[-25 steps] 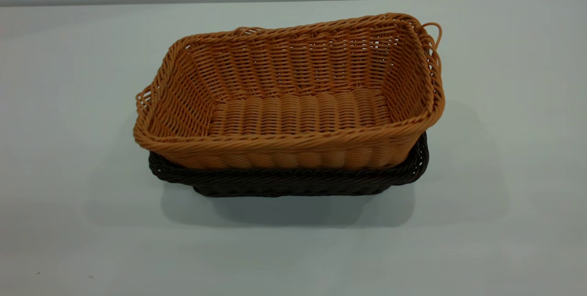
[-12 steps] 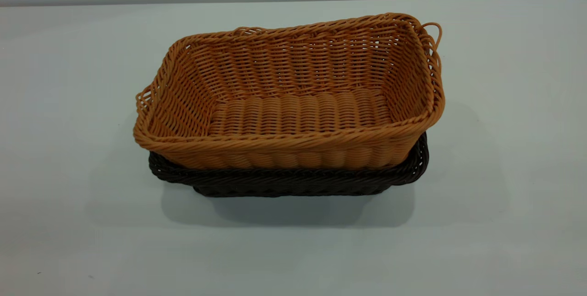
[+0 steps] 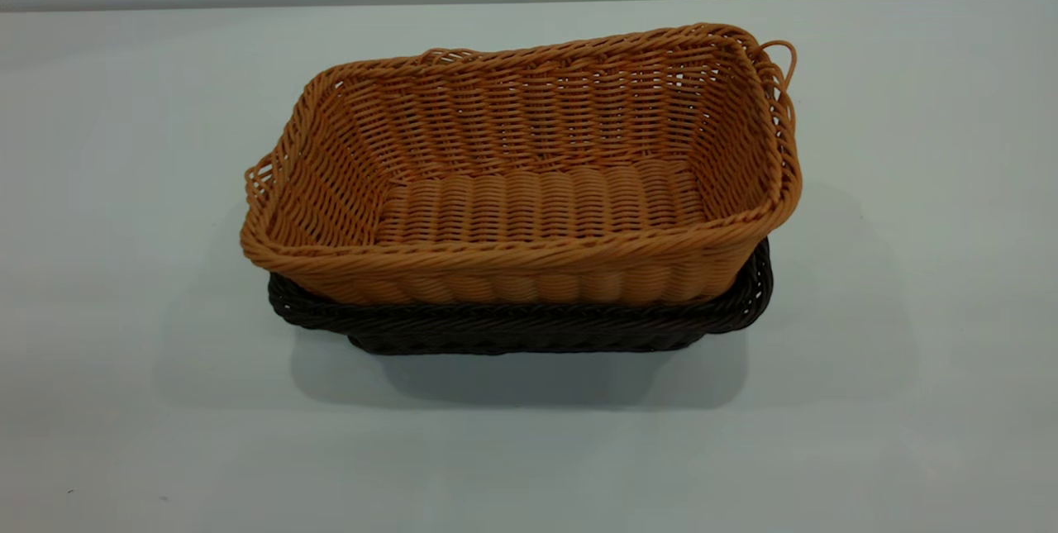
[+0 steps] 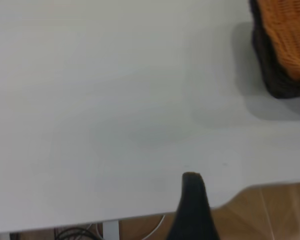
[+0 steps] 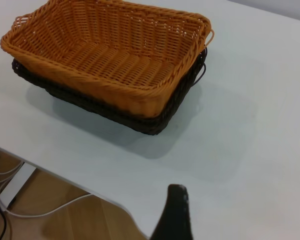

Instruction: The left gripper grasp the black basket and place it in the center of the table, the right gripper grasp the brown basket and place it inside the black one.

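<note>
Nearest the exterior camera lies a bare stretch of the pale worktop, carrying only the soft shadow of the baskets. Behind it, about mid-worktop, stands the black basket, showing just its braided rim and a strip of its near wall. The brown basket sits nested inside it, riding higher so that its woven sides and ribbed floor stand clear above the dark rim; it is slightly tilted, its right end raised, with a small loop at the far right corner. Neither arm appears in the exterior view. In the left wrist view one dark finger of the left end effector hangs over the worktop edge, well apart from the baskets; whether it is released or clenched cannot be told. The right end effector likewise shows a single dark finger near the worktop edge, away from the nested pair, its state equally unreadable.
</note>
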`<state>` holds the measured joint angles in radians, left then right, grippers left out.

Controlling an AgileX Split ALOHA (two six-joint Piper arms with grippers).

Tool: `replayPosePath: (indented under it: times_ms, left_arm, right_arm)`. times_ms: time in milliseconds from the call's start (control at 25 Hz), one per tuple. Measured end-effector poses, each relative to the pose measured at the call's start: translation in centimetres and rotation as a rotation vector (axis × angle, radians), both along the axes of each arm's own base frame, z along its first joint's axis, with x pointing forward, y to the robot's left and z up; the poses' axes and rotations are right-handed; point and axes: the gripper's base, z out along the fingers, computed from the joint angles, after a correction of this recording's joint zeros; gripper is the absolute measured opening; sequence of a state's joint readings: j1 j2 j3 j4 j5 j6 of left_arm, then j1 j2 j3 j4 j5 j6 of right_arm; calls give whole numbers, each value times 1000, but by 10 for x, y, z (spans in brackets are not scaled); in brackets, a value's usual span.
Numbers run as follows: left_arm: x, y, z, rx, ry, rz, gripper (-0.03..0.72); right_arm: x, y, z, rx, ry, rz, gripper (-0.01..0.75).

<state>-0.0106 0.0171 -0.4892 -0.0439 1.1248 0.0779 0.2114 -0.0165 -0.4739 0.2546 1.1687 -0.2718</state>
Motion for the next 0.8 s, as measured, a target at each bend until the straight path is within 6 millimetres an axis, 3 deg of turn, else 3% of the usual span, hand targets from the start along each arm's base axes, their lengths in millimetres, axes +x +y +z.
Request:
replayPosePath:
  times_ms: [200, 800]
  left_arm:
    - [-5, 6, 0, -19, -38, 101, 524]
    - [-4, 7, -1, -22, -36, 113, 524]
  right_arm:
    - [0, 0, 0, 0, 0, 0, 587]
    - [0, 0, 0, 0, 0, -17, 587]
